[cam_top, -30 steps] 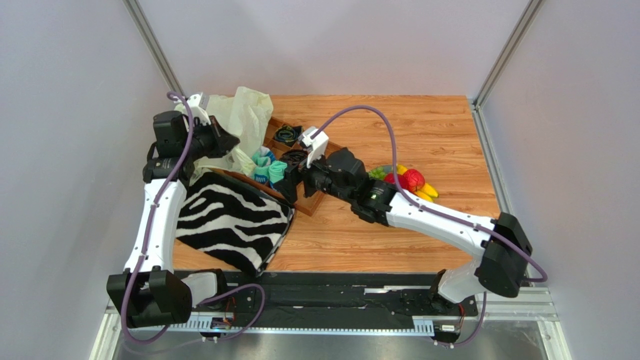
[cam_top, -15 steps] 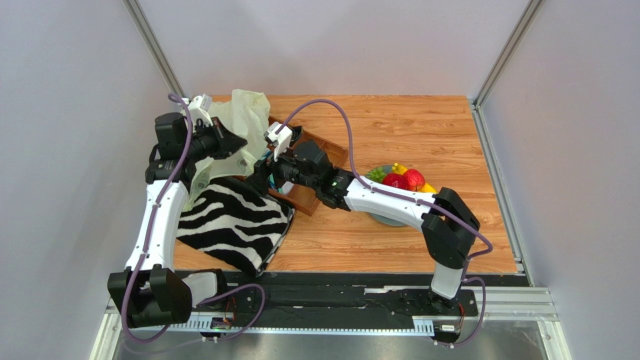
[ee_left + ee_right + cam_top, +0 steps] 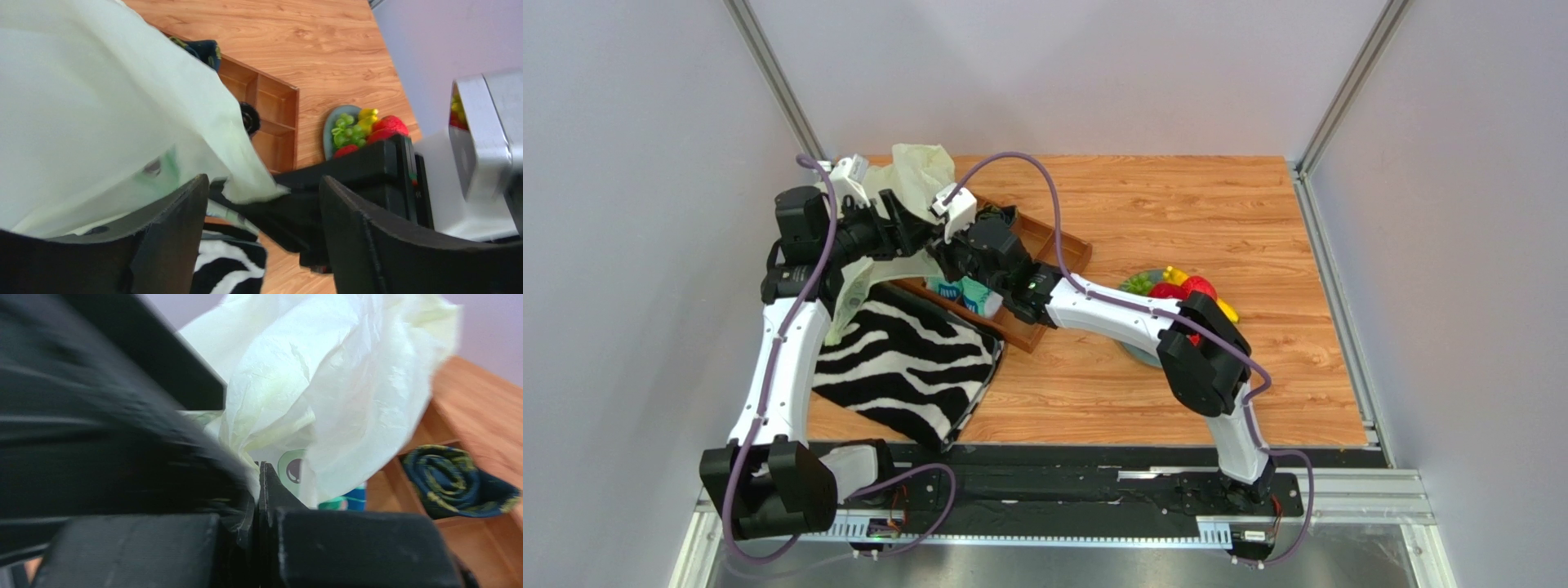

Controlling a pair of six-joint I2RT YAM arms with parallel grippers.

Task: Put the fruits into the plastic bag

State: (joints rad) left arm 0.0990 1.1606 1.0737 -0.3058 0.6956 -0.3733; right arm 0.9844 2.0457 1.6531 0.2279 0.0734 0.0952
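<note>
One table (image 3: 1210, 208) carries everything. One zebra cloth (image 3: 903, 361) lies at the lower left of the top view. One bag (image 3: 918, 172), pale and crinkly, is held up at the upper left. The right tool (image 3: 261, 478) is closed and pinches the bag's edge. The left tool (image 3: 261, 184) stands open, with the bag's lower edge showing between its spread fingers. One divided tray (image 3: 1063, 251) at centre holds socks: two teal-and-white rolls (image 3: 967, 294) and one dark sock (image 3: 454, 478) with yellow marks. One plate (image 3: 326, 135), right of centre, holds the fruits (image 3: 1198, 289): one green grape bunch (image 3: 344, 125), at least two red ones, and yellow bananas too small to count.
</note>
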